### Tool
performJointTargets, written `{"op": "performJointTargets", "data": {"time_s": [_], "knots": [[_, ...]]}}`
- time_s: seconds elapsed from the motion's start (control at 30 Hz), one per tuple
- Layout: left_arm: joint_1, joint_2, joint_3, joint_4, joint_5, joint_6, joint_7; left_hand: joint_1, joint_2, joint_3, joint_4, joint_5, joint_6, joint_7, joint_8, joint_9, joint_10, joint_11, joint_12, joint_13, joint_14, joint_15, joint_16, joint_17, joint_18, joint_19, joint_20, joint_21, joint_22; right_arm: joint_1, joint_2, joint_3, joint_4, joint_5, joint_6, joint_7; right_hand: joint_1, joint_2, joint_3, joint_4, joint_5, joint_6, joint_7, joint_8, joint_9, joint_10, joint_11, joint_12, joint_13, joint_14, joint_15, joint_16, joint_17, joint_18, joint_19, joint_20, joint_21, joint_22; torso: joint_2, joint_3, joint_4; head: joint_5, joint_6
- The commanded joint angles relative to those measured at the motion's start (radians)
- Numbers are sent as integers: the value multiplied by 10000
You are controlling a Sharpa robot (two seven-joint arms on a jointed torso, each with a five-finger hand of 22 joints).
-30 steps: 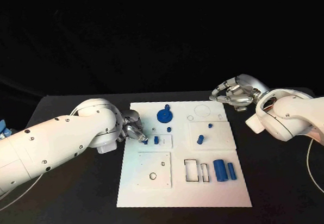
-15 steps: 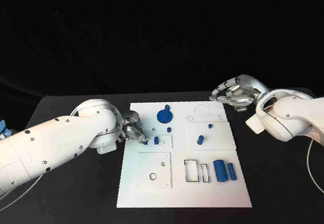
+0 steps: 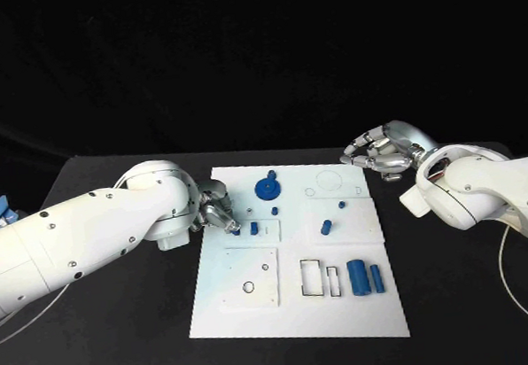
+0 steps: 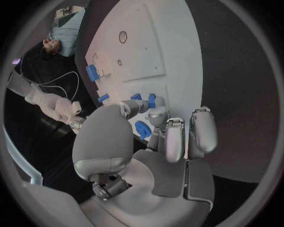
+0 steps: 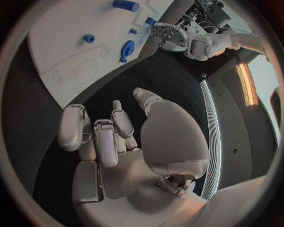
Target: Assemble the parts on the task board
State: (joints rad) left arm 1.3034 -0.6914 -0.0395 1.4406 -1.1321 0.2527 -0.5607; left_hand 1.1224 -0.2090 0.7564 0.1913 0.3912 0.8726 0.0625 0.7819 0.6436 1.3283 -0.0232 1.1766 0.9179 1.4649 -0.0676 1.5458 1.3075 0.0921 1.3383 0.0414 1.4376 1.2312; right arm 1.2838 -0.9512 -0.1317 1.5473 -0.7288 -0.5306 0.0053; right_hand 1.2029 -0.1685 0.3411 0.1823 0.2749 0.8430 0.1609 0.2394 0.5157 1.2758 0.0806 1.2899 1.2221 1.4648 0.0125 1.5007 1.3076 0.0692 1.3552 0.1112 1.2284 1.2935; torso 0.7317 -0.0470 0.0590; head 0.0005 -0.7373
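Head view: blue part (image 3: 254,228) lies just beside left robot hand (image 3: 217,210).

right hand (image 5: 112,137) curls empty over black table (image 5: 35,142) beside task board (image 5: 65,52).

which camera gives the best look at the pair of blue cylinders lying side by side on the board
The head view: the blue cylinders lie unobstructed near the task board's near right corner. The left wrist view shows a small blue piece that may be them; the right wrist view doesn't settle it.
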Motion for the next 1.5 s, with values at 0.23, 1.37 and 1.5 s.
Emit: {"op": "performJointTargets", "data": {"time_s": [0.23,1.37,1.5], "knots": [[-7,85,-6,-22,149,481,26,-444,-50,1103,-1519,-122,167,-197,44,-72,212,-59,162,236,950,-124,82,2185,-166,19,-49,24,30,-7,-8,0,16,-40,117,89,7,54,-12,75,24,-47,4,68,14,-18,-27,-25,-10,602,-85,-66,648,192,-56,-14,-44,-7,-5,4,-1,5,-15],[-9,359,-30,-425,148,686,-50,-1004,63,-430,-473,-257,499,-319,-101,-433,319,-147,286,522,1009,-200,178,2437,-207,160,-129,42,192,-8,7,0,1,-38,117,107,-23,54,-45,131,40,-66,3,81,8,-20,-27,-26,-19,602,-85,-72,643,194,-56,-15,-63,-12,1,1,-3,-23,-75],[-10,369,-31,-466,143,734,-61,-1027,42,-608,-373,-258,524,-325,-117,-467,325,-151,294,544,1012,-203,182,2448,-208,166,-132,41,198,-8,5,0,1,-37,115,112,-26,54,-47,135,40,-67,3,82,7,-21,-26,-28,-21,602,-85,-73,640,194,-57,-15,-66,-13,-9,5,-10,-24,-93]]}}
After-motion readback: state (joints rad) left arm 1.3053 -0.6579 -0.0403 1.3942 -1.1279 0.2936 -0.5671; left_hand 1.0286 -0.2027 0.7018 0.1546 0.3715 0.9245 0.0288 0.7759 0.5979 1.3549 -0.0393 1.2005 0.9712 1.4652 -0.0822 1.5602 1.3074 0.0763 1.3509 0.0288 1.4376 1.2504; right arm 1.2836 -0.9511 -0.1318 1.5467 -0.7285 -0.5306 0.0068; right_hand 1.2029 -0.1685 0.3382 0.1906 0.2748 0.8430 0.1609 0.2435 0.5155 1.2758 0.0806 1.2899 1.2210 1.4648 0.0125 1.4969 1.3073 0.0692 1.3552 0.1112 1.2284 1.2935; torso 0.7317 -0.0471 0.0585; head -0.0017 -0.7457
